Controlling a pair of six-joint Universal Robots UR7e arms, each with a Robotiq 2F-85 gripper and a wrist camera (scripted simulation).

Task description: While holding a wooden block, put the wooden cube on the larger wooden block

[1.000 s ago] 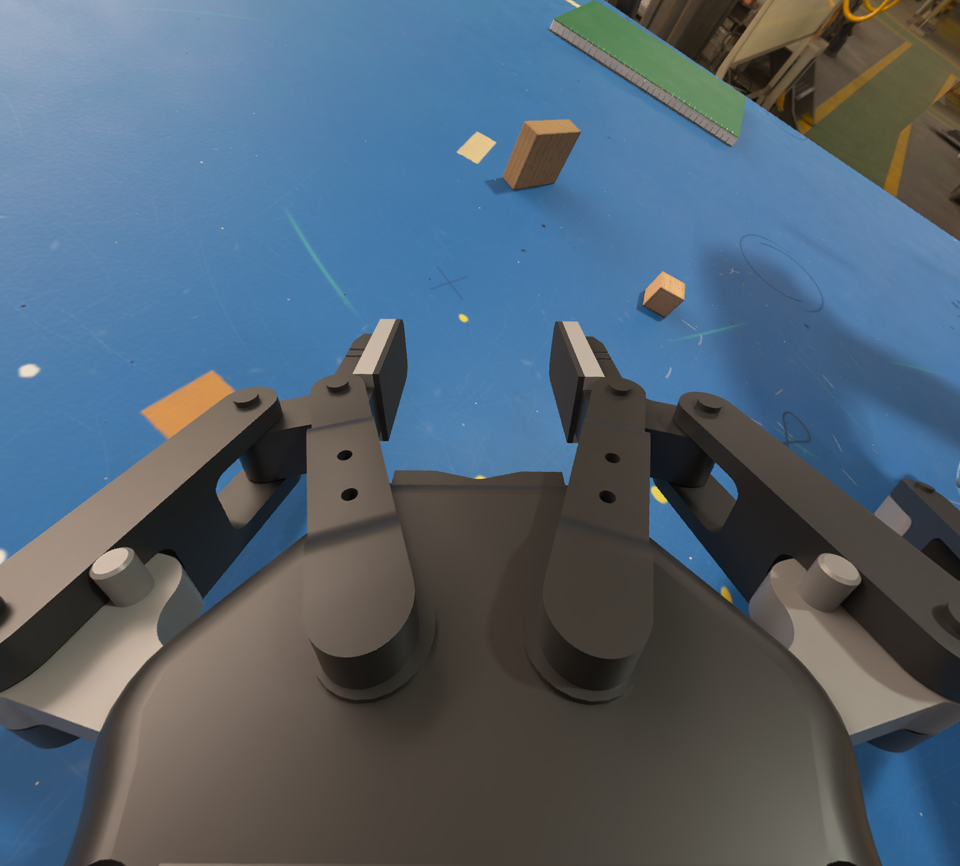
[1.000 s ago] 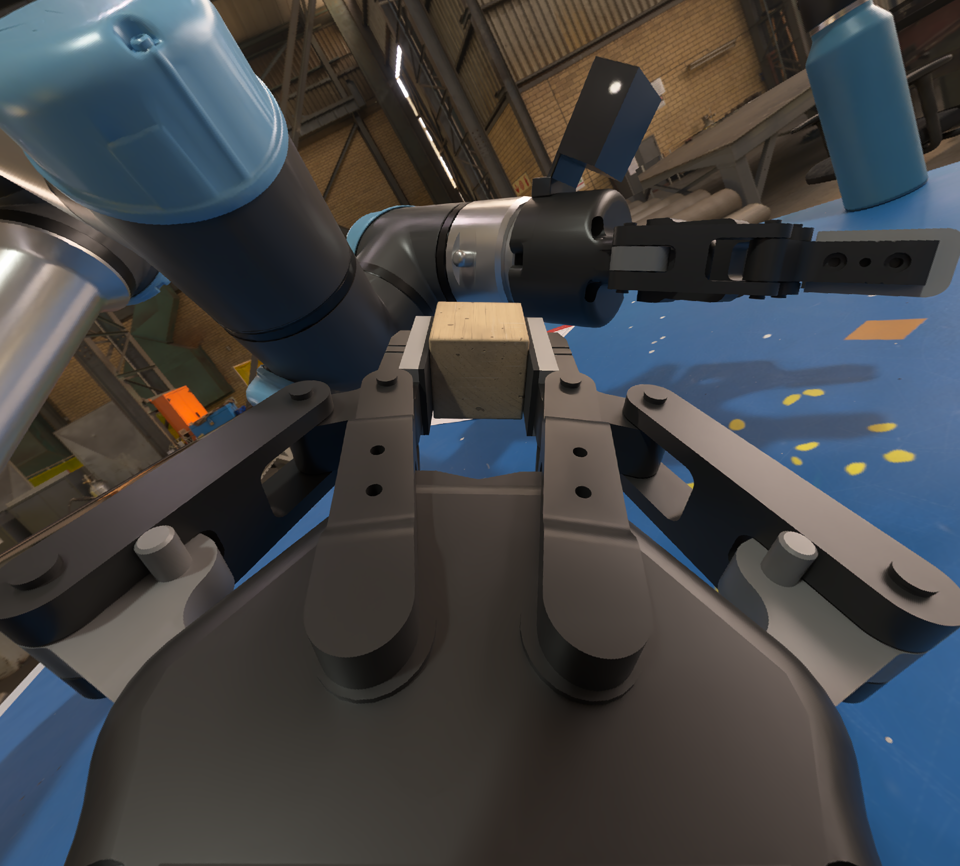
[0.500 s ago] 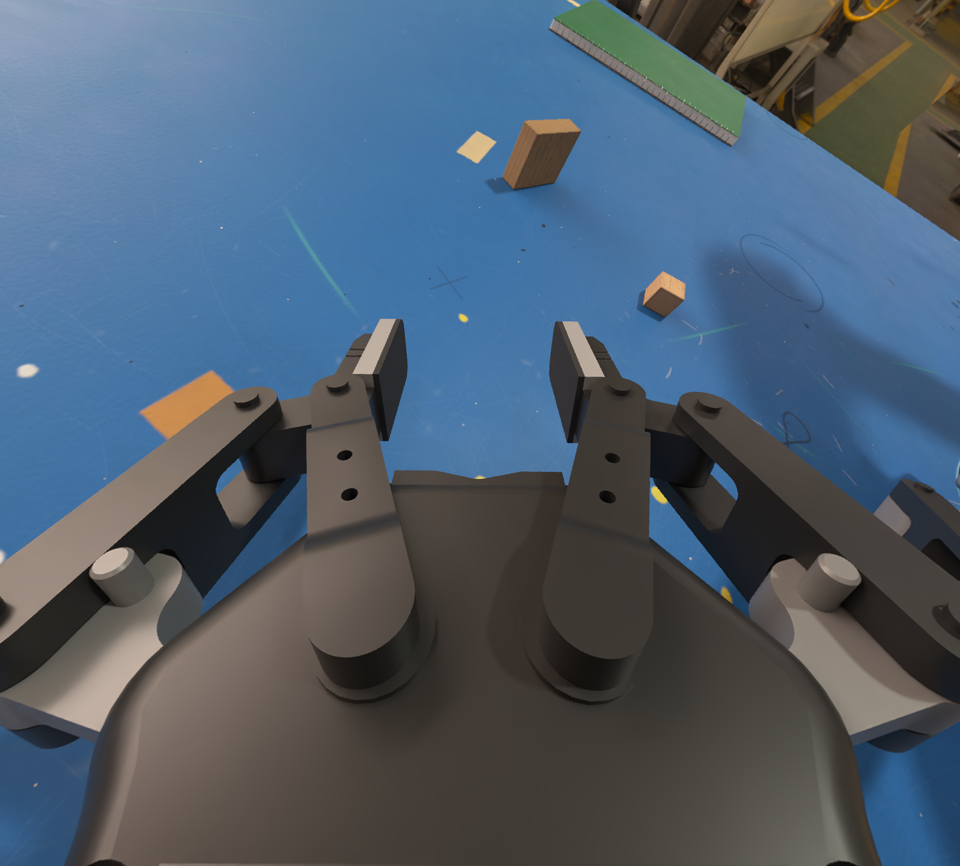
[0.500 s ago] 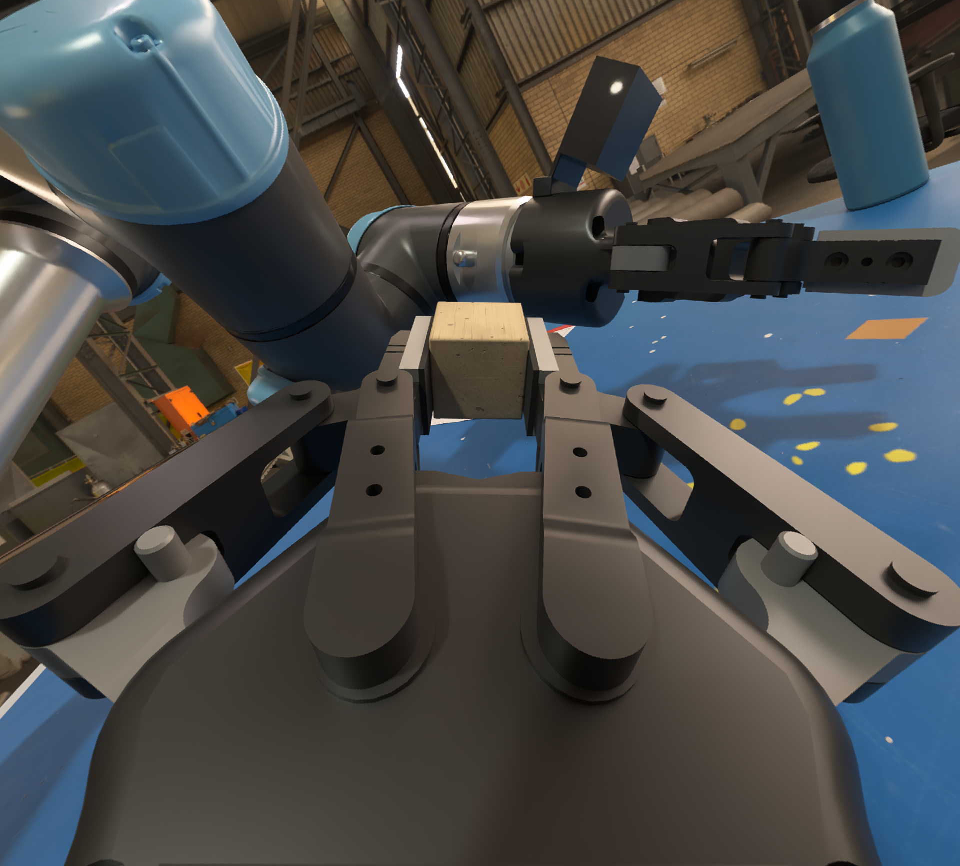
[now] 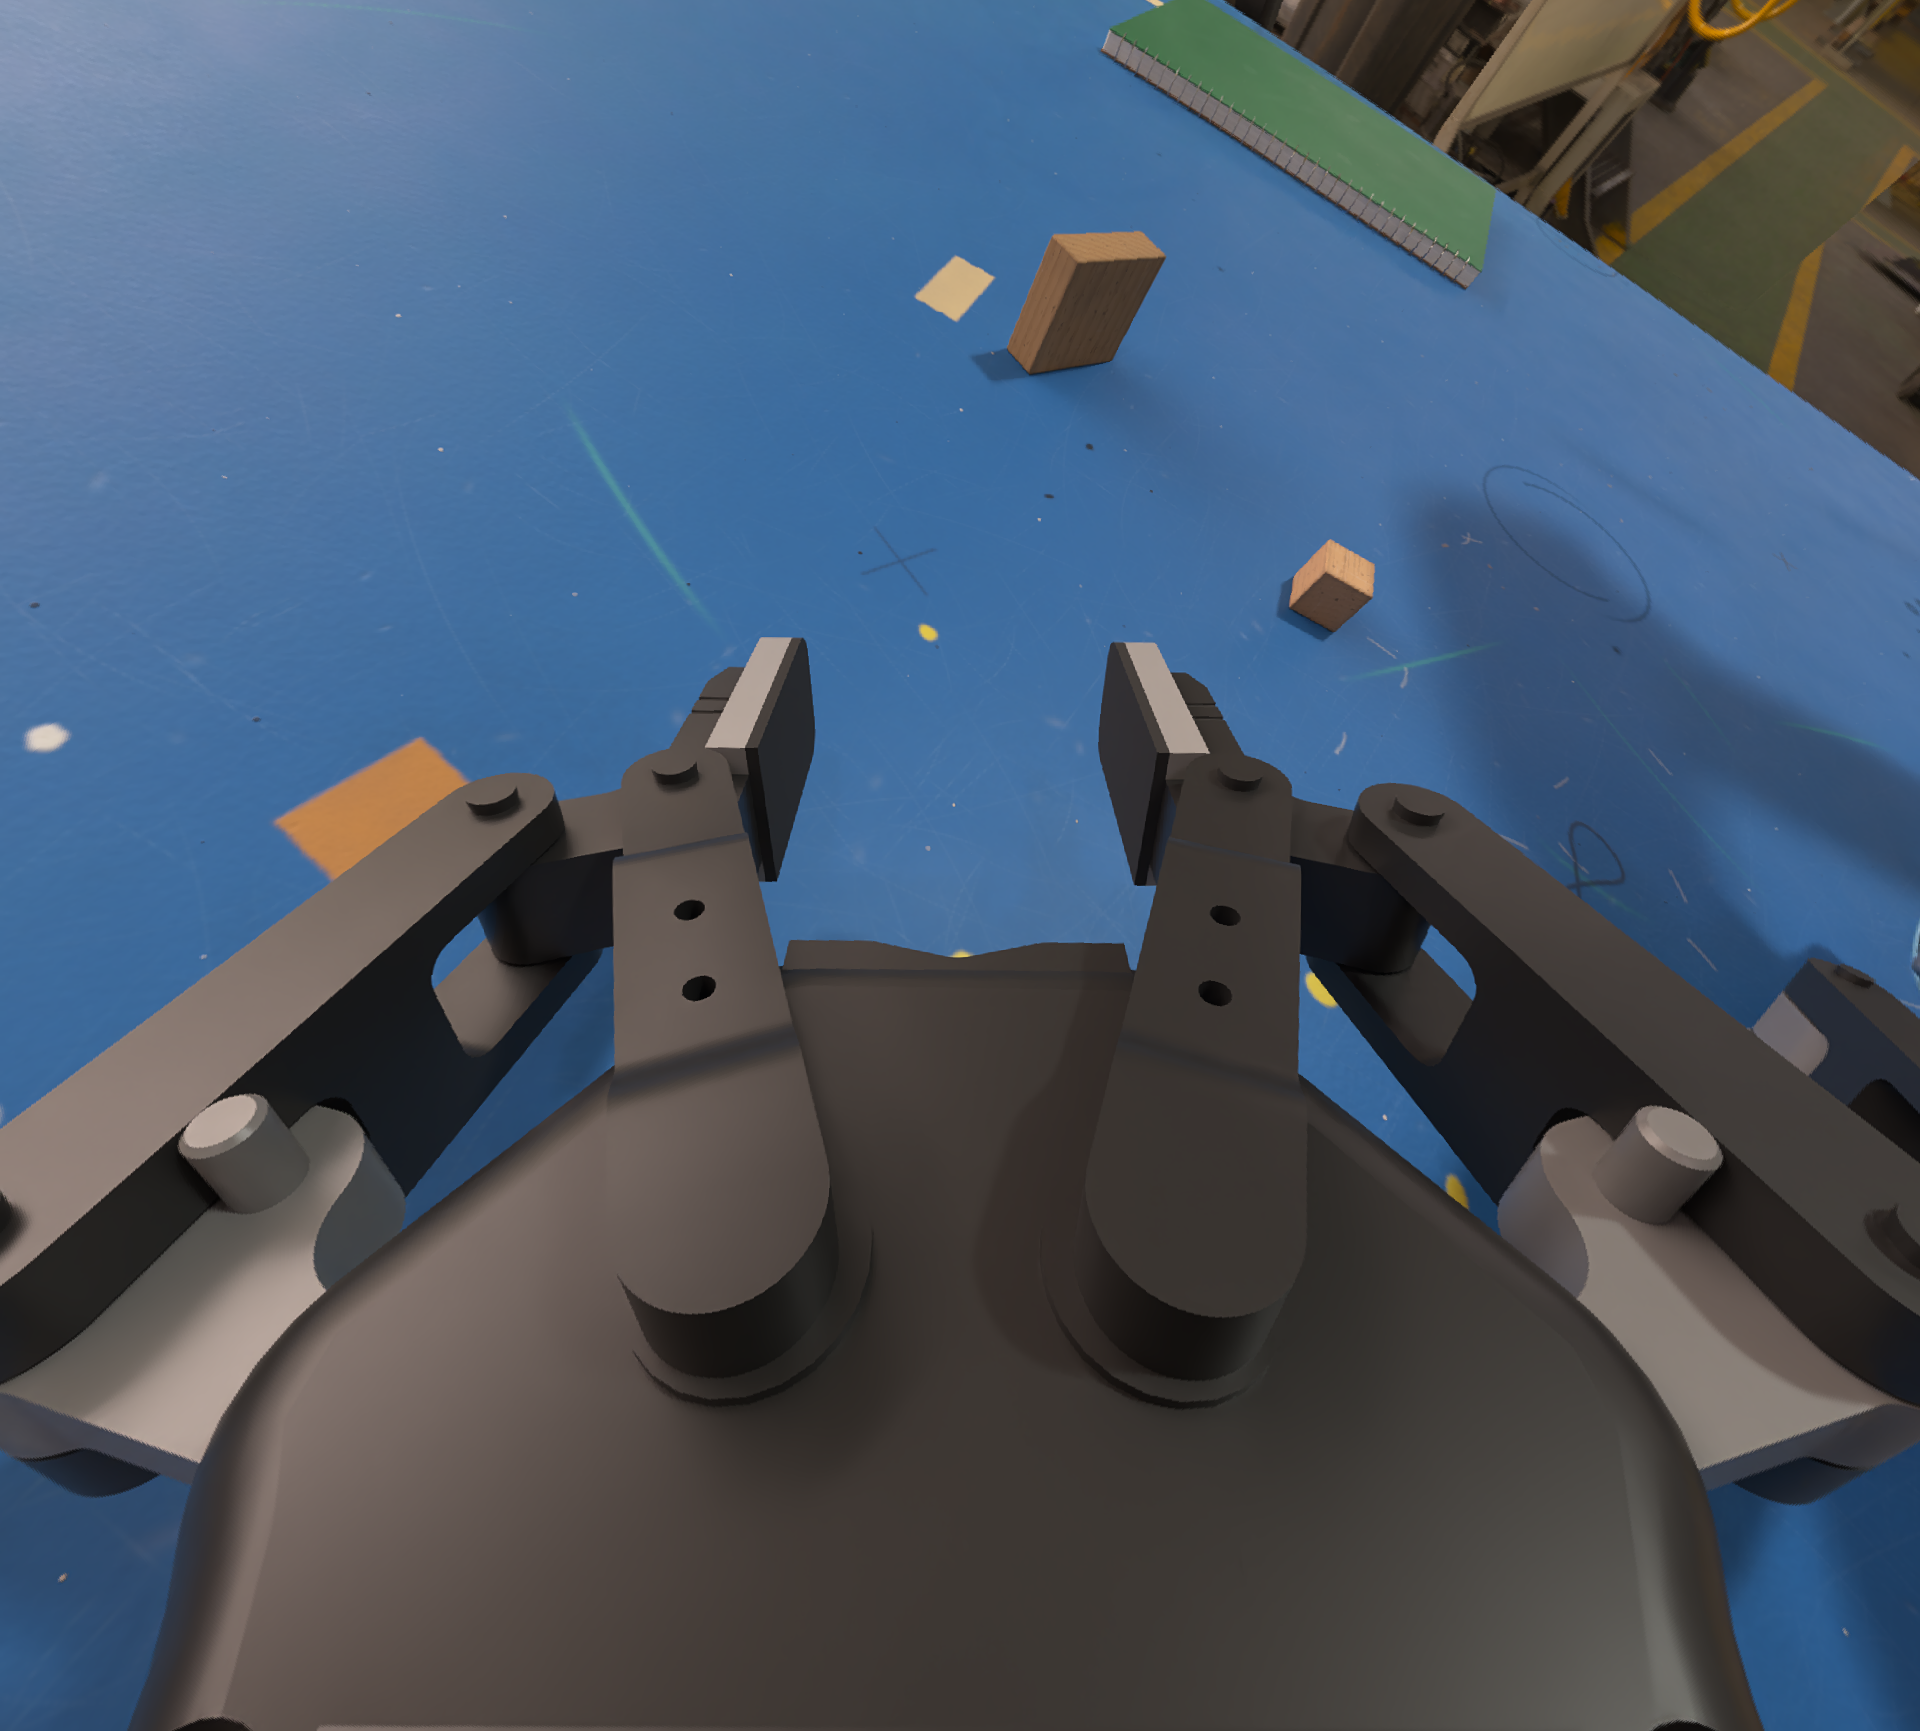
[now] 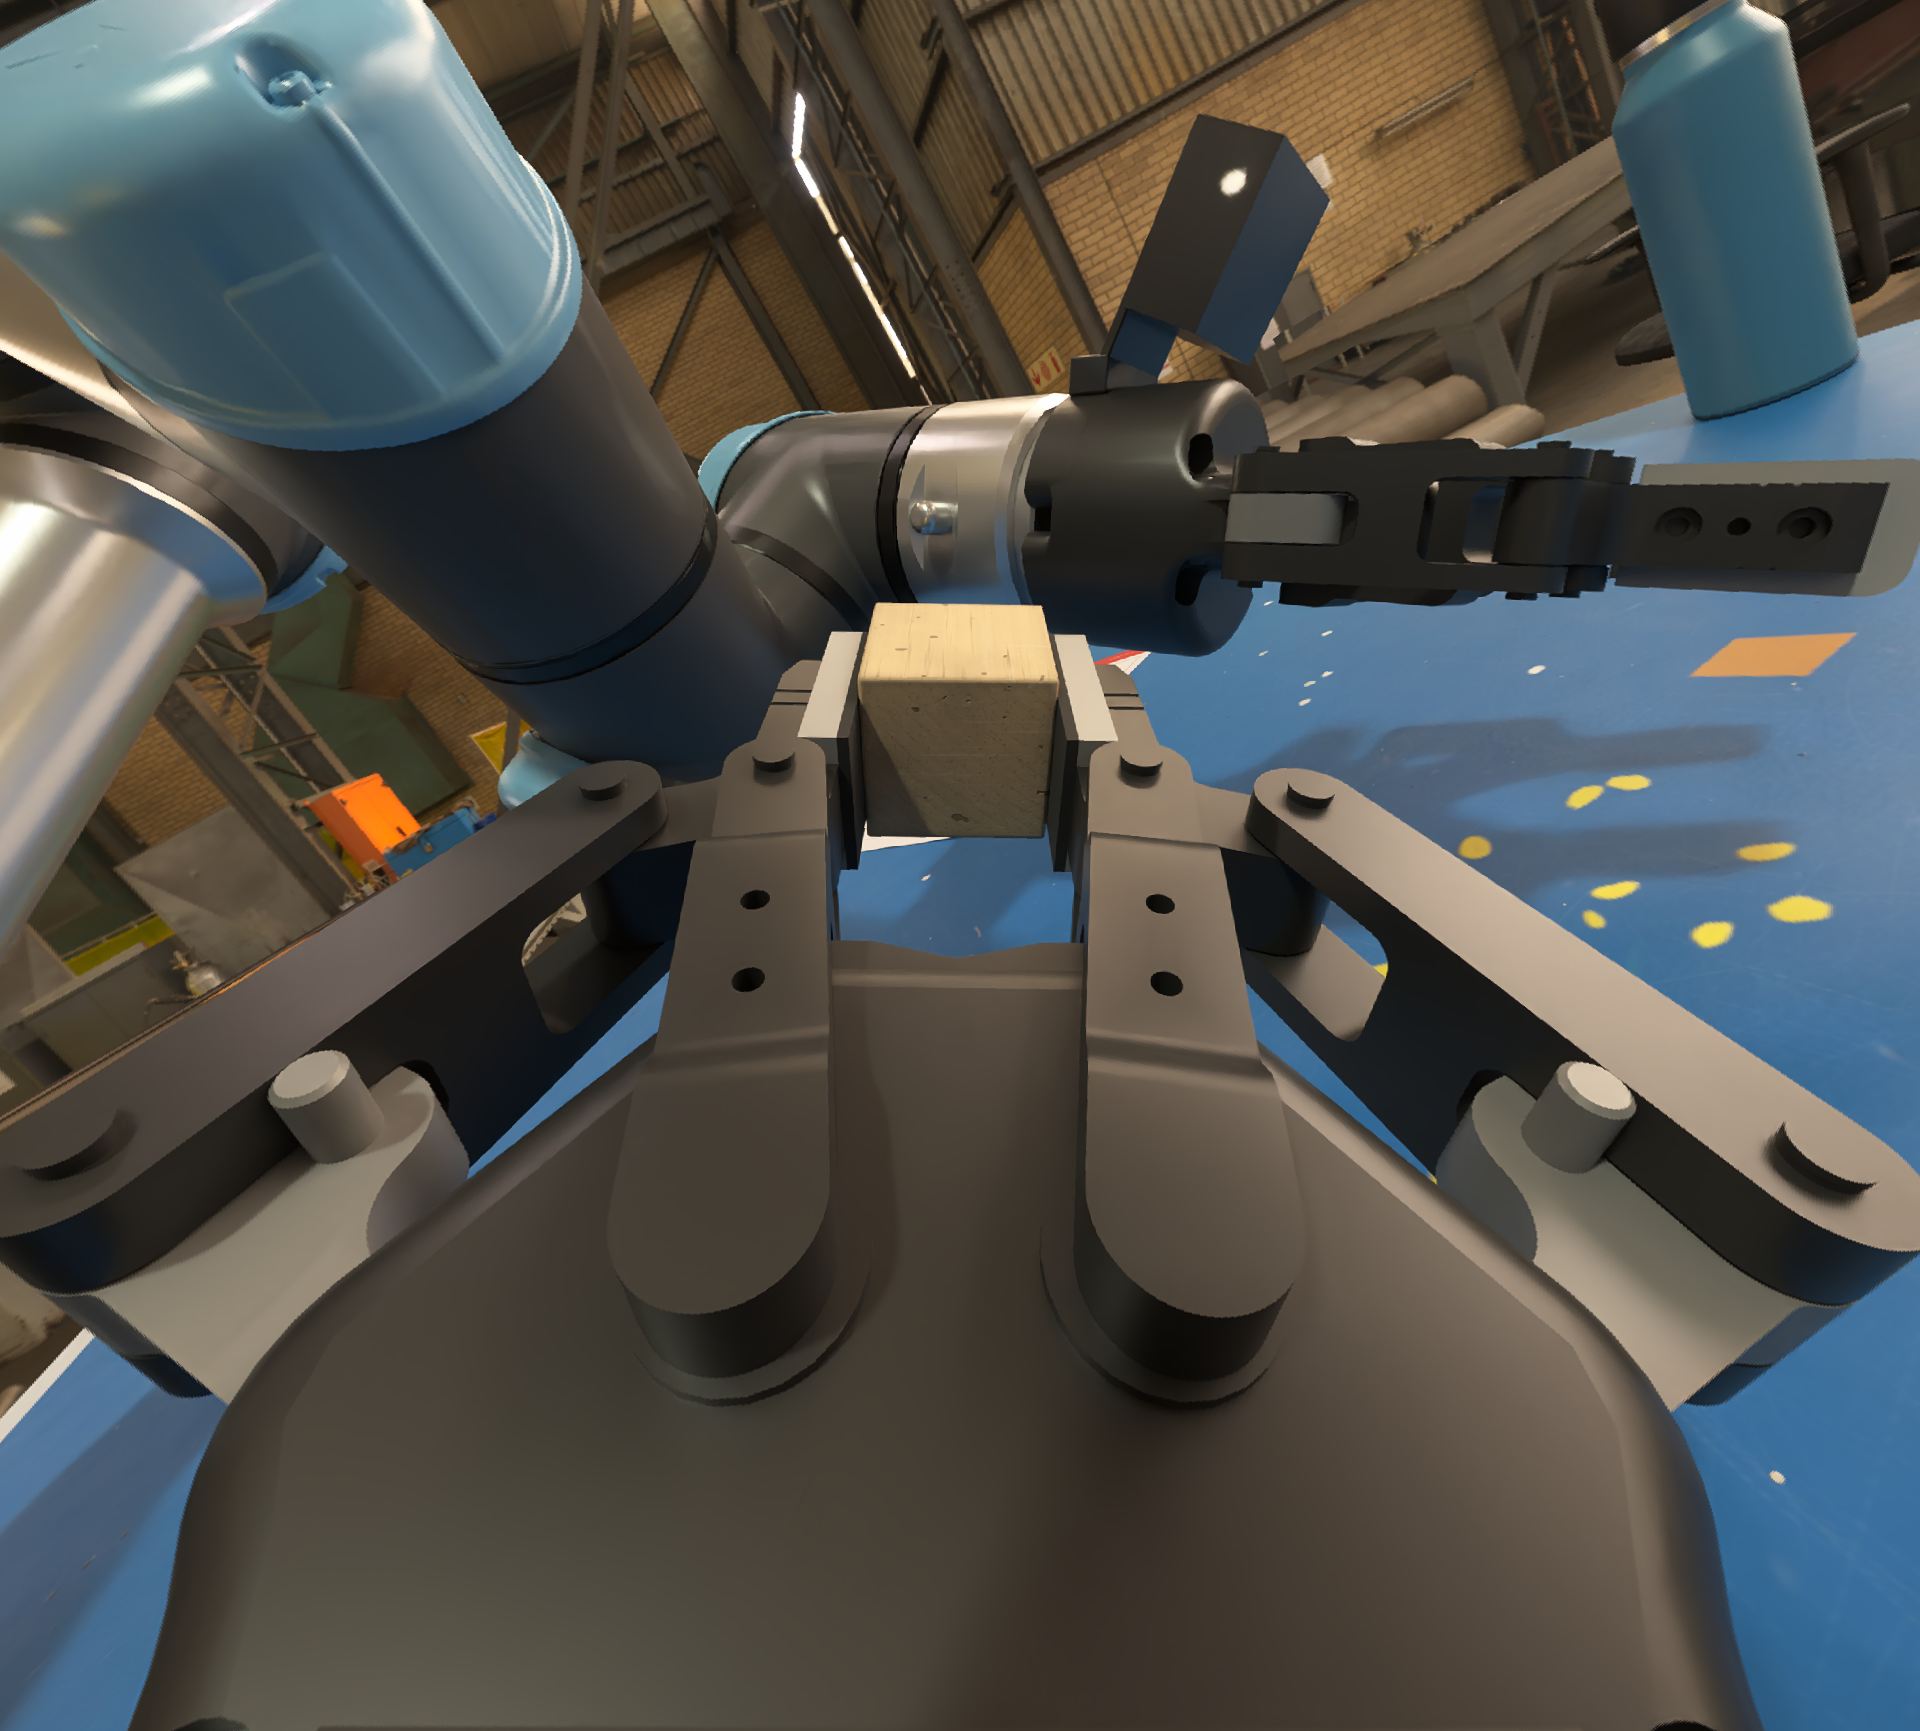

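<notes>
While our right gripper (image 6: 956, 725) clamps the pale wooden block (image 6: 954, 717), our empty, spread left gripper (image 5: 954, 751) should straddle the small tan wooden cube (image 5: 1331, 584) squarely before carrying it to the larger upright brown wooden block (image 5: 1084, 301).

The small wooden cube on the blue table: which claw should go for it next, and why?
Probably the left gripper: its jaws stand open and empty above the blue table, and the small wooden cube lies ahead to its right, apart from the larger brown wooden block. The right gripper is busy clamping a pale wooden block. So I'd swing the left one toward the cube.
</notes>
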